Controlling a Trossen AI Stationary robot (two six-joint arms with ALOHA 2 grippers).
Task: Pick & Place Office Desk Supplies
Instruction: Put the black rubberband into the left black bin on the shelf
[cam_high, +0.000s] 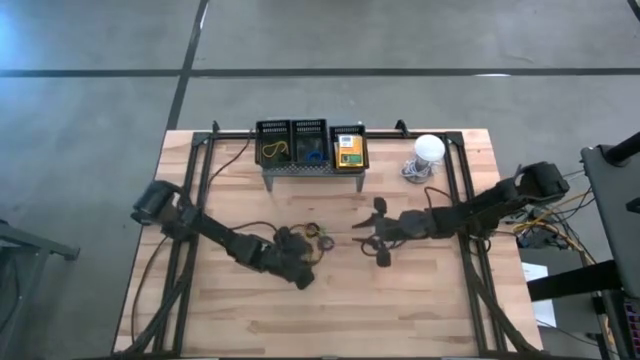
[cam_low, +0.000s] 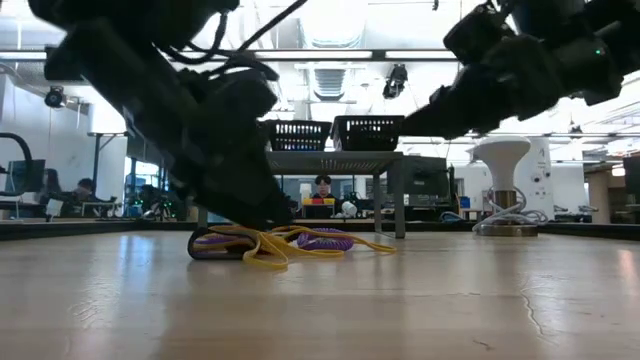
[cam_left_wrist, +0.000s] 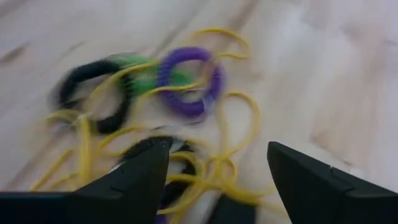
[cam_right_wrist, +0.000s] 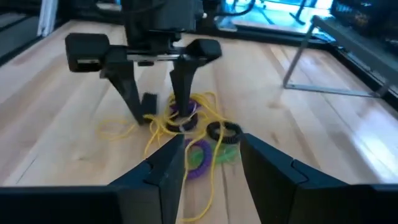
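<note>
At the middle of the wooden surface (cam_high: 400, 300) lies a tangle of rubber bands (cam_high: 318, 238): yellow loops wound through purple, green and black coiled rings, bunched so closely that one can hardly be taken without dragging its neighbours. The left gripper (cam_right_wrist: 158, 102) stands over the pile with its fingers spread wide and pointing down, one fingertip on either side of a knot of yellow and dark loops, holding nothing; that straddle looks like the set-up for a pinch from above. In the high view the pile sits at about 2 o'clock from the left gripper's wrist, touching or just under the fingertips. The right gripper (cam_high: 372, 235) waits just beside the pile, at its 3 o'clock, jaws partly open and empty, aimed back at the bands as though ready to steady or receive them. At 12 o'clock from the pile stands the grey perforated stand (cam_high: 310, 150) with its black bins; one bin seems to hold a yellow-and-green box (cam_high: 348, 150), though the view is too small to be sure.
</note>
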